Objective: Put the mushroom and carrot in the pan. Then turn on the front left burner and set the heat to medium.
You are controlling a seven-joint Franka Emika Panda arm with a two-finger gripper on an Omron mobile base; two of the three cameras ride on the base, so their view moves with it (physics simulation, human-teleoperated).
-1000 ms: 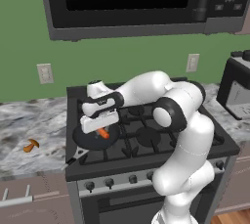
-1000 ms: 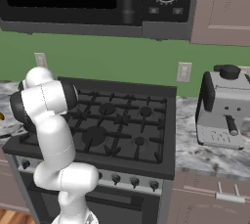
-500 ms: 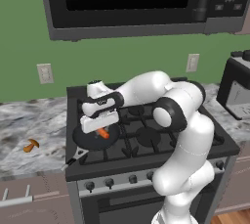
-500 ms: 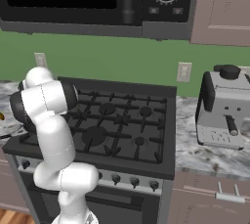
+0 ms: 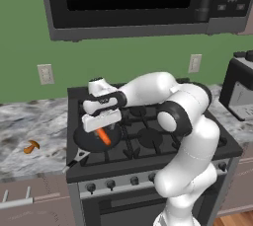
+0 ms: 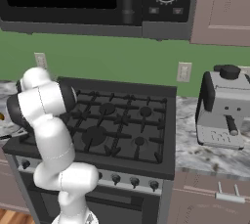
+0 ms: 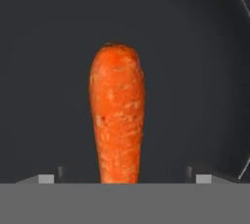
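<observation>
Behind your claw (image 5: 103, 130) sat the stove; its fingers stood wide apart beside the carrot (image 5: 103, 135) over the pan (image 5: 89, 140), mushroom (image 5: 31, 146) on the bench far left.

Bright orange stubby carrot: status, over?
End effector open over round dark frying pan. Bright orange stubby carrot lying in pan. Small brownish-orange mushroom on marble counter, left of stove.

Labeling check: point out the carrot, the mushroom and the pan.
carrot (image 7: 117, 115), hand view, middle of its body.
mushroom (image 5: 31, 146), left base view, its cap, on the counter left of the stove.
pan (image 5: 88, 140), left base view, bare dark floor.
</observation>
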